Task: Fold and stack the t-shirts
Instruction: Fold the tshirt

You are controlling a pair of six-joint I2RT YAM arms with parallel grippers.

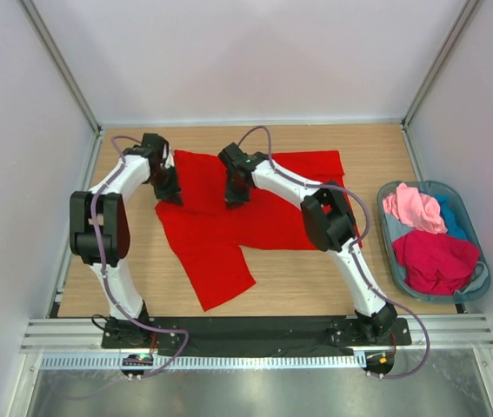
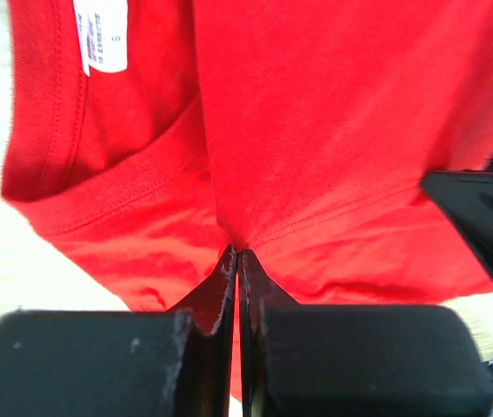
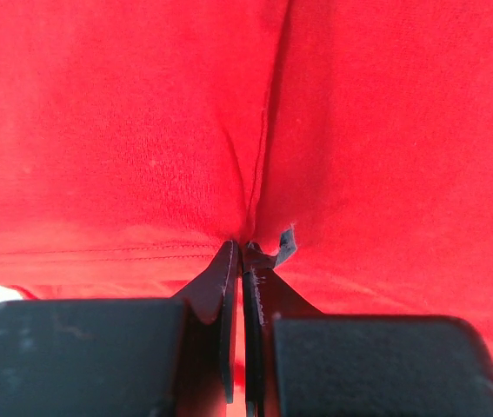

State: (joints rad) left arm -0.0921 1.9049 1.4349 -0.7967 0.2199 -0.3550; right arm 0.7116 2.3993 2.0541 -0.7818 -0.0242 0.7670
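A bright red t-shirt [image 1: 229,221] lies spread on the wooden table, one sleeve pointing toward the near edge. My left gripper [image 1: 169,193] is shut on the cloth at its left side, beside the neck opening; in the left wrist view the jaws pinch a fold of the red t-shirt [image 2: 316,130] just below the collar, with the white neck label [image 2: 101,33] above. My right gripper [image 1: 236,196] is shut on a pinch of the same red t-shirt [image 3: 142,130] near its middle, by a stitched hem. Pink [image 1: 415,208], teal [image 1: 453,217] and crimson [image 1: 436,259] t-shirts lie bunched in the basket.
The translucent blue-grey basket [image 1: 477,287] stands on the table's right side. White walls and metal posts enclose the table at the back and on both sides. Bare wood shows left of the shirt and between the shirt and the basket.
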